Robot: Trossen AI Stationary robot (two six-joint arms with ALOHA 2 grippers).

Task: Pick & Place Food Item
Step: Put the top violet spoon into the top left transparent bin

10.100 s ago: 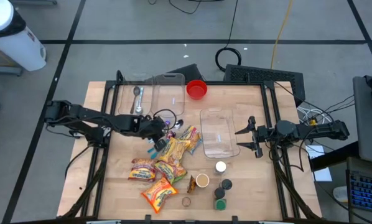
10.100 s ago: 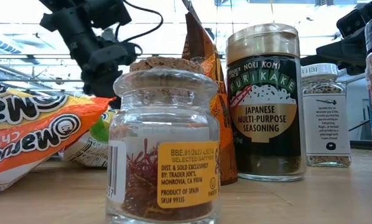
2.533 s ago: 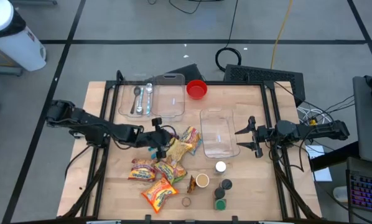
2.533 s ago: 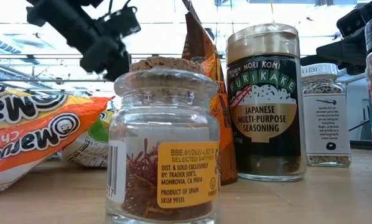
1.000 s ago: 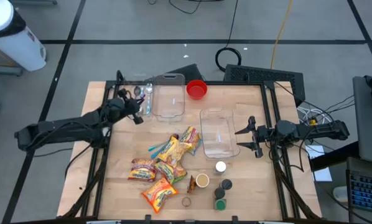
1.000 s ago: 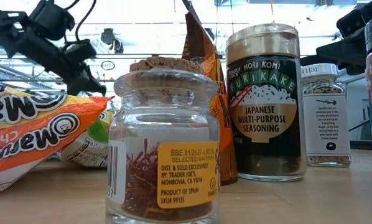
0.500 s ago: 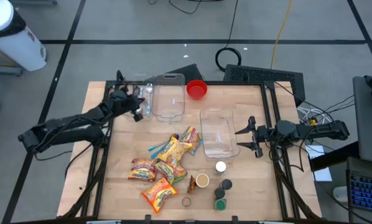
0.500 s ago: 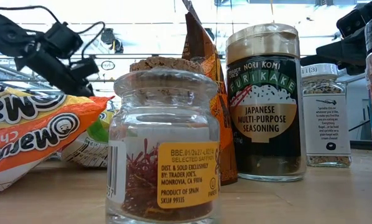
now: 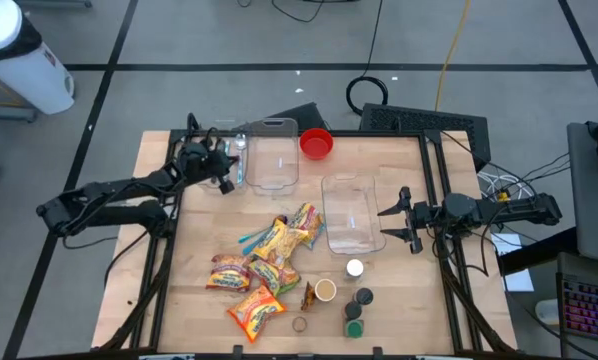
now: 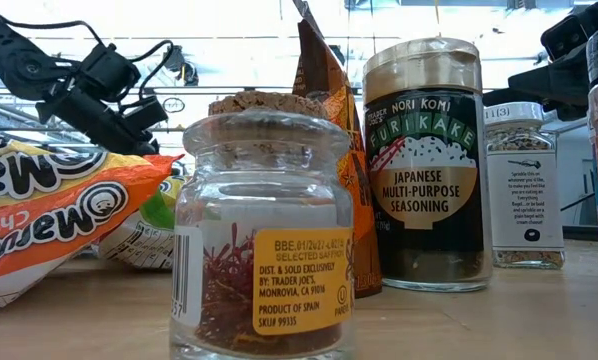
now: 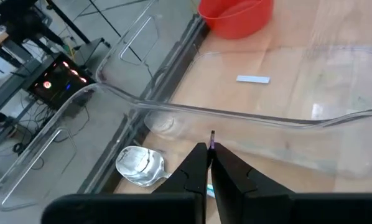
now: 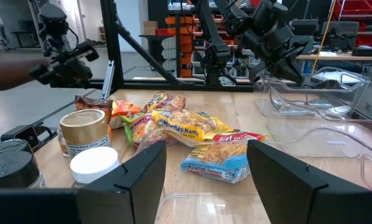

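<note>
Several ramen packets (image 9: 279,240) lie in a heap on the table's middle and near part, also in the right wrist view (image 12: 192,127). My left gripper (image 9: 229,172) is shut over the clear tray (image 9: 201,140) at the far left, where a metal spoon (image 11: 139,165) lies. A thin purple tip (image 11: 212,137) sticks out between its fingertips. My right gripper (image 9: 397,221) waits open and level at the table's right side, beside a clear container (image 9: 352,212), with nothing between its fingers. My left gripper (image 11: 211,149) pinches a thin thing between its two fingers; only its purple tip (image 11: 212,137) shows past the fingertips. The fingers slant down toward the table's far right. The rest of the thing is hidden by the fingers, so what it is cannot be told.
A second clear container (image 9: 271,160) stands right of the tray, its wall (image 11: 236,118) just ahead of my left fingers. A red bowl (image 9: 316,143) sits at the far edge. A blue-handled utensil (image 9: 249,238) lies by the packets. Several spice jars (image 9: 354,300) stand near the front.
My left gripper has moved toward the table's far side to over the far-left tray, turning, and has closed a little further. The packets and the right arm have kept still.
</note>
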